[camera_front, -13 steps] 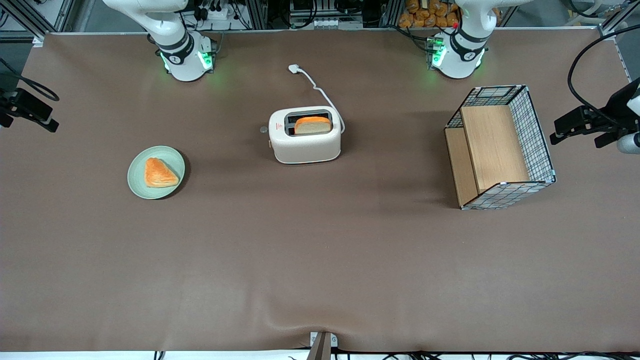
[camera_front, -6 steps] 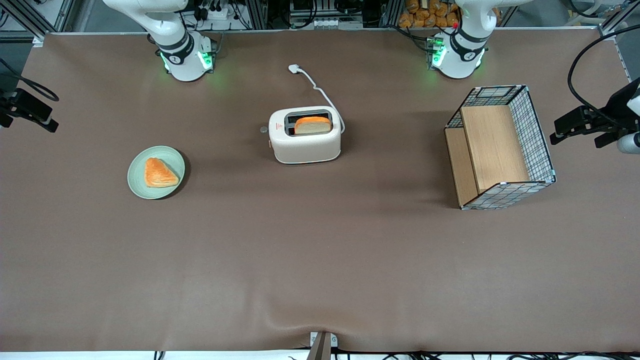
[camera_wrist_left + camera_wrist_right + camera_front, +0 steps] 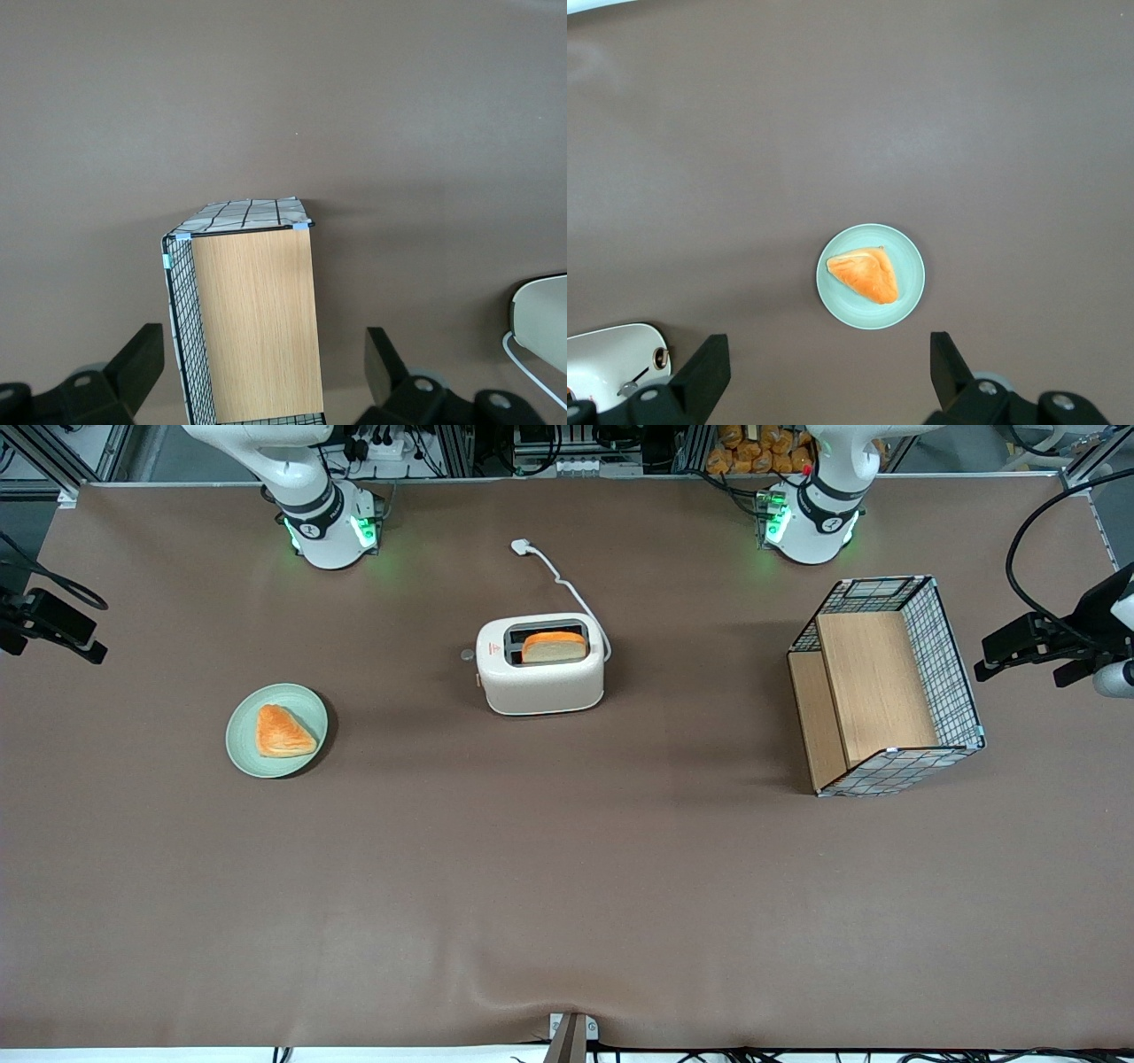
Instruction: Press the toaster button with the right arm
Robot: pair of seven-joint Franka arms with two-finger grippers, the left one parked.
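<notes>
The cream-white toaster (image 3: 542,677) stands mid-table with a slice of toast (image 3: 554,646) in one slot and its white cord (image 3: 567,589) running toward the arm bases. The small grey button (image 3: 467,654) sticks out of its narrow end, on the working arm's side. My right gripper (image 3: 53,627) hangs at the working arm's end of the table, far from the toaster. In the right wrist view the gripper (image 3: 828,347) is open and empty, high above the table, with the toaster's end (image 3: 611,363) and button (image 3: 661,358) at the frame's edge.
A green plate (image 3: 244,755) holding a pastry (image 3: 282,732) lies between the gripper and the toaster, nearer the front camera; the plate also shows in the right wrist view (image 3: 908,301). A wire-and-wood basket (image 3: 886,682) stands toward the parked arm's end.
The right gripper has shifted only very slightly at the table's end. The toaster, plate and basket have not moved.
</notes>
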